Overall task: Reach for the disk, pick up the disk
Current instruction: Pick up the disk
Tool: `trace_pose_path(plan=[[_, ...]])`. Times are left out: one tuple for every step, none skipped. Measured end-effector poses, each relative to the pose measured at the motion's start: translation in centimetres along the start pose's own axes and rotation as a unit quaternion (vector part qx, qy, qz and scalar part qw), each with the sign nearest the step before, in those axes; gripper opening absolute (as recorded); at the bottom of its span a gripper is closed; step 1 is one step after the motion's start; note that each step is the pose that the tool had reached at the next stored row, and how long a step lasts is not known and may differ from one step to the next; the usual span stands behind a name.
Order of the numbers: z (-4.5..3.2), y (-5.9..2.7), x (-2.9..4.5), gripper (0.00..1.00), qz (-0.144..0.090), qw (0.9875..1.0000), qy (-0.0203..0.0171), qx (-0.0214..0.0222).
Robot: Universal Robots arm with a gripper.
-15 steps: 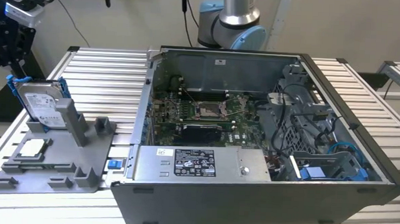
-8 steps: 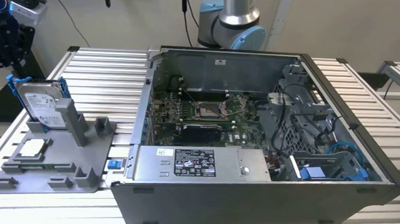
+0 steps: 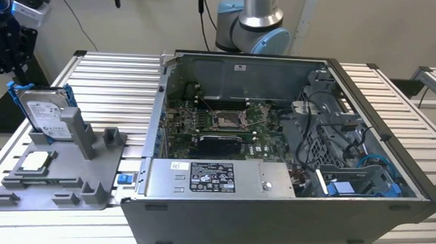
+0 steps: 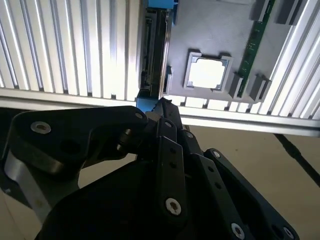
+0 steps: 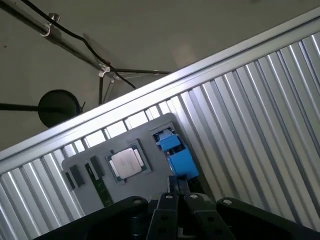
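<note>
Black gripper (image 5: 175,184) links are being shown nearest the lens in both wrist views, the 2 fingers being held together at a point with nothing visibly lodged between them. That point is being kept right at the blue end of the disk (image 5: 177,156); whether the rail is being touched or pinched cannot be told. Just beyond, the disk is being presented edge-on, standing in a slot of a gray holder (image 3: 90,178). A small square silver chip (image 5: 126,162) is being cradled flat in a recess of the same holder, near the disk, and 1 green memory stick (image 4: 255,42) is being kept slotted beside the chip. At the exterior view's left the disk is being propped upright and leaning back, its white label being turned toward the camera, with the gripper being poised directly above its upper blue rail. The holder is being carried by a slatted aluminum table (image 3: 109,78). Farther along, an open computer case (image 3: 272,226) is being displayed at centre, and the arm's blue-jointed base (image 3: 252,21) is being seen behind it.
</note>
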State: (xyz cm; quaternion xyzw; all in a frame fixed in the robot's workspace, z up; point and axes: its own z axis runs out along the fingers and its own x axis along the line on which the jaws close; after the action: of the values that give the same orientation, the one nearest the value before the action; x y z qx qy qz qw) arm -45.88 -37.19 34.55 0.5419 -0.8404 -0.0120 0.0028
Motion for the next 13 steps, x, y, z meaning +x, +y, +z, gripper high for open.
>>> trace_pose_path(plan=[[0.00,0.02,-0.03,0.00,-0.006,1.0000,0.0002,-0.0001],[0.00,0.04,-0.07,0.00,-0.013,0.9999,0.0003,-0.0002],[0.00,0.04,-0.07,0.00,-0.016,0.9999,0.0004,-0.0001],[0.00,0.03,-0.07,0.00,-0.017,0.9999,0.0004,-0.0002],[0.00,0.04,-0.07,0.00,-0.017,0.9999,0.0004,-0.0002],[0.00,0.04,-0.07,0.00,-0.017,0.9999,0.0004,-0.0002],[0.00,0.04,-0.07,1.00,-0.017,0.9999,0.0004,-0.0002],[0.00,0.04,-0.07,1.00,-0.017,0.9999,0.0004,-0.0001],[0.00,0.04,-0.07,1.00,-0.017,0.9999,0.0004,-0.0001],[0.00,0.04,-0.07,1.00,-0.017,0.9999,0.0004,-0.0002],[0.00,0.04,-0.07,1.00,-0.017,0.9999,0.0004,-0.0002],[0.00,0.04,-0.07,1.00,-0.017,0.9999,0.0004,-0.0002],[0.00,0.04,-0.07,1.00,-0.017,0.9999,0.0004,-0.0002]])
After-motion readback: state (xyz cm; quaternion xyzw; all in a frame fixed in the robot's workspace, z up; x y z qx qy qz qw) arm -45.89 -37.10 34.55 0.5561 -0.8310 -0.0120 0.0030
